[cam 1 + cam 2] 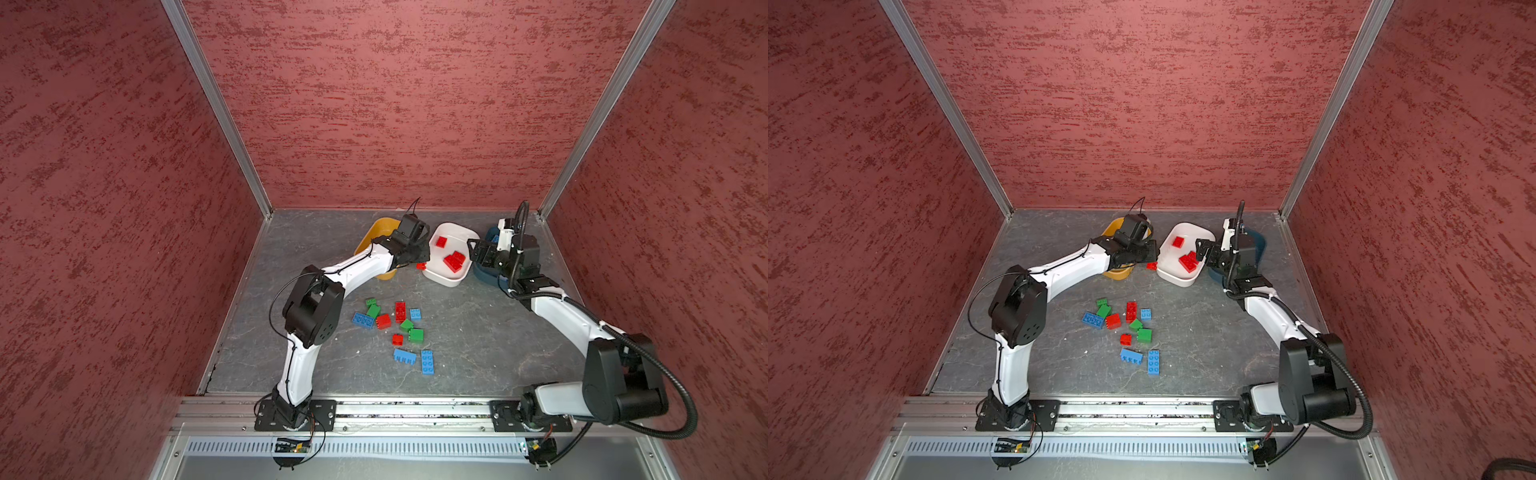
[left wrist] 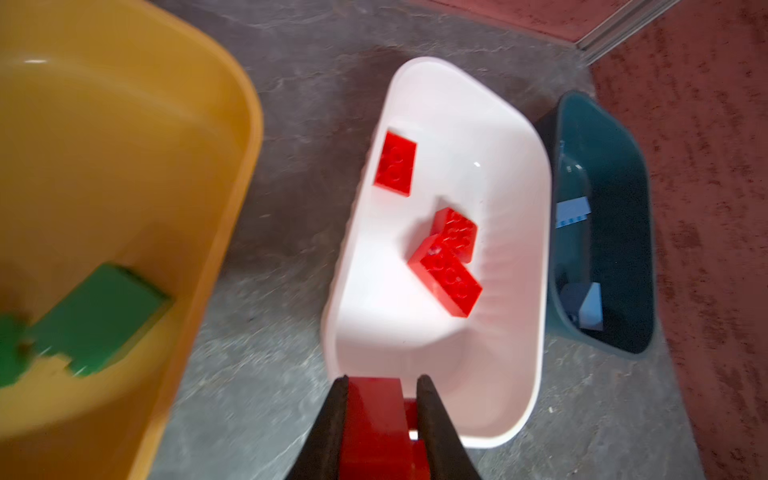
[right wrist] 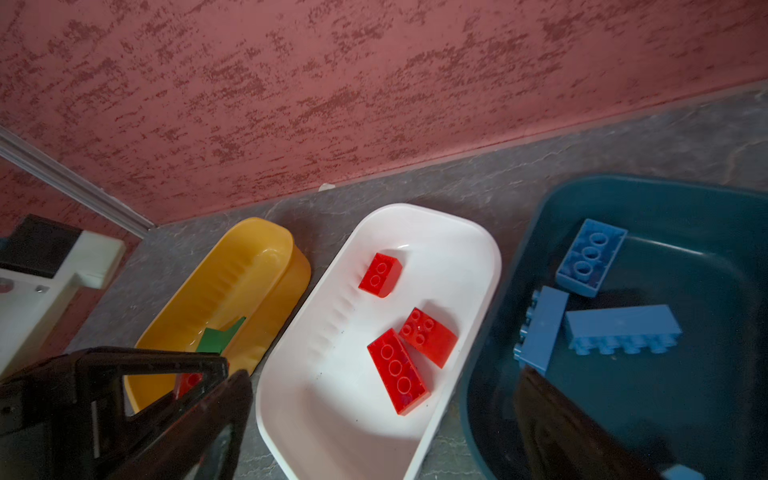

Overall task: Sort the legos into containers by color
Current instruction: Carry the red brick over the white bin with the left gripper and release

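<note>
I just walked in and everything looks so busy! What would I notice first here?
Probably the left gripper pinching a red brick at the edge of the white tub, where three red bricks lie. Next, the bright jumble of red, green and blue legos loose in the middle of the table.
</note>
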Tool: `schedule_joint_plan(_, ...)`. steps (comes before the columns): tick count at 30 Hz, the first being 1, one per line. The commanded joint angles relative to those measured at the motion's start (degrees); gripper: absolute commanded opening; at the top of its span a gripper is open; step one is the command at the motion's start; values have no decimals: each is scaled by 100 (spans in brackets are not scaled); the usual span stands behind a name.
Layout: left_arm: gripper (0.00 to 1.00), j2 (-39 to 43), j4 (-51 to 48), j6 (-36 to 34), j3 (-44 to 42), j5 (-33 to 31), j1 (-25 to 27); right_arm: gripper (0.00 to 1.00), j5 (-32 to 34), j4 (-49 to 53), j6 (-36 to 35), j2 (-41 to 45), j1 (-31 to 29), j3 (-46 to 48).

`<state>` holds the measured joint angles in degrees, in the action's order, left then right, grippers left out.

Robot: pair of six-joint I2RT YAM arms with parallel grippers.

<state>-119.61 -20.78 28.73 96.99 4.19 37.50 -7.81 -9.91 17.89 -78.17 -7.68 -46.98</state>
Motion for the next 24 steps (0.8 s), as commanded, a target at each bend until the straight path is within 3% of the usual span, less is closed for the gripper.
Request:
schedule_joint_plan(1, 18, -435, 378, 74, 480, 573, 32, 99, 302, 115, -202, 132, -11, -85)
schedule_joint_plan(9, 20, -1837, -212, 238, 2475, 665, 22, 99, 381, 552, -164, 27, -12, -344)
schedule_joint_plan(12, 36, -2264, -870, 224, 3354, 446, 52, 99, 217, 371, -209, 63, -6, -264)
schedule_joint_plan(13, 45, -2305, -969, 204, 3509, 452, 52, 99, 110, 326, -253, 73, -9, -230)
schedule_joint_plan(15, 58, -2226, -794, 194, 3448, 735, 33, 98, -23, 338, -273, 63, -11, -212)
schedule_joint_plan(17, 64, -2076, -612, 196, 3284, 930, 32, 97, -143, 394, -210, 12, -11, -242)
schedule_joint_plan(24, 87, -1338, -551, -51, 2541, 639, 81, 97, -786, 351, 132, -289, -37, -376)
